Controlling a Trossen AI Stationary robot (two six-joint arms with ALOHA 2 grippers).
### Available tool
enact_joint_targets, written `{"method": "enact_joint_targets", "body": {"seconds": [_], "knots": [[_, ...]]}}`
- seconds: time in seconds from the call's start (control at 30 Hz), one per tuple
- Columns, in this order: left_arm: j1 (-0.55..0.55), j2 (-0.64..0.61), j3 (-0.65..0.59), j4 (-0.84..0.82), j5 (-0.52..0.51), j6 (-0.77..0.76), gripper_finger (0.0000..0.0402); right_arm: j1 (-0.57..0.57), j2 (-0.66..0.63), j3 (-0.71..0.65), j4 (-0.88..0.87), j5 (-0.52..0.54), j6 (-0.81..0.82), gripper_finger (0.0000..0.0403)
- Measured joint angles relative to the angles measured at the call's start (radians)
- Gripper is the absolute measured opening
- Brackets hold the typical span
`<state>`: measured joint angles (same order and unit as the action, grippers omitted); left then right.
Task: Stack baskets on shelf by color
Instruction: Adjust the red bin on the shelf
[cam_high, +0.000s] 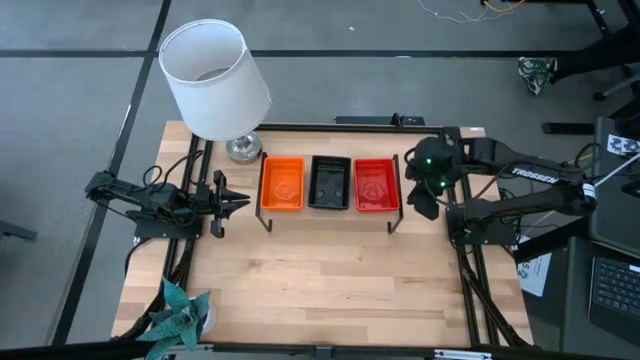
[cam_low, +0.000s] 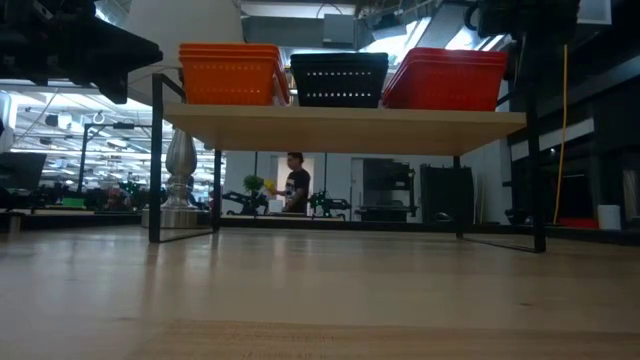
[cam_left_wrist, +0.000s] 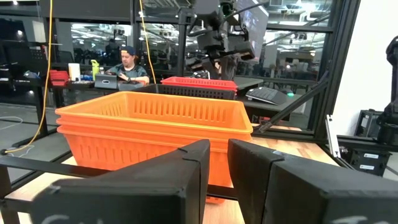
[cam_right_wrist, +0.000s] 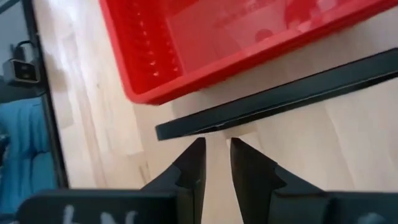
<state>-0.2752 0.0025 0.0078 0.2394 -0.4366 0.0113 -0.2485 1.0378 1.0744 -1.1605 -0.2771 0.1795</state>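
From above, three stacks of baskets sat side by side on the shelf (cam_high: 330, 210): the orange baskets (cam_high: 282, 184) on the lamp (cam_high: 215, 80) side, the black baskets (cam_high: 329, 182) in the middle, the red baskets (cam_high: 376, 185) farthest from the lamp. The left gripper (cam_high: 236, 203) waited just beside the orange end of the shelf, the right gripper (cam_high: 425, 195) just beside the red end.

At table height, the three stacks stood on the shelf plank; single baskets within each stack could not be counted.

The left wrist view showed the left gripper's fingers (cam_left_wrist: 186, 180) nearly together, holding nothing, with the orange stack right ahead.

The right wrist view showed the right gripper's fingers (cam_right_wrist: 193, 165) close together, empty, apart from the red stack above the shelf's black frame (cam_right_wrist: 280, 102).
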Motion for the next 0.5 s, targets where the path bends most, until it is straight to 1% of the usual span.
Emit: {"method": "enact_joint_targets", "body": {"seconds": [0.1, 0.33, 0.5], "knots": [[0.000, 0.000, 0.000, 0.000, 0.000, 0.000, 0.0050, 0.032, 0.000, 0.000, 0.028, 0.032, 0.022, 0.0072], [0.000, 0.000, 0.000, 0.000, 0.000, 0.000, 0.0050, 0.084, 0.000, 0.000, 0.124, 0.034, 0.045, 0.0072], [0.000, 0.000, 0.000, 0.000, 0.000, 0.000, 0.0050, 0.109, 0.012, 0.000, 0.133, 0.051, 0.056, 0.0072]]}}
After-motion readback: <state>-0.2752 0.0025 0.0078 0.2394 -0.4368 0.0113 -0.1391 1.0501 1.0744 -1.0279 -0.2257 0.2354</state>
